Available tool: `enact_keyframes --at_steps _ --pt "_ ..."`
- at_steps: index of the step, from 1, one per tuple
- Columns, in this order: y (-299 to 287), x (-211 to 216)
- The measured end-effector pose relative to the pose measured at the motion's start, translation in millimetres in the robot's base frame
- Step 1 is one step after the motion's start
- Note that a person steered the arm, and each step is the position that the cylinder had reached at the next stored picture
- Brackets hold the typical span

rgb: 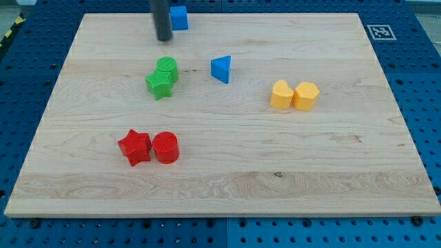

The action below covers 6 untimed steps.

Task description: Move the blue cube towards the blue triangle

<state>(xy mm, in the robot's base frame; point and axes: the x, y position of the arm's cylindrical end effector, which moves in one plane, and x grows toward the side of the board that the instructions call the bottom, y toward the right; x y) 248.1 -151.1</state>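
The blue cube [180, 18] sits near the view's top edge of the wooden board [227, 172], left of centre. The blue triangle [221, 69] lies below it and a little to the right. My tip [163, 39] is the lower end of a dark rod that comes down from the view's top. It stands just left of and slightly below the blue cube, close to it; whether it touches the cube I cannot tell.
A green cylinder [167, 67] and a green star [159, 85] touch each other below my tip. A yellow heart [281, 95] and a yellow hexagon-like block [306, 95] sit at right. A red star [135, 147] and a red cylinder [166, 147] sit at lower left.
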Motion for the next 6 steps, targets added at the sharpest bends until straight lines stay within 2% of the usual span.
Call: enact_keyframes --at_steps 1,2,3,5,6 --pt "-39 -57" --pt "-30 -56" --pt "50 -56" --pt "68 -53" --pt "112 -26"
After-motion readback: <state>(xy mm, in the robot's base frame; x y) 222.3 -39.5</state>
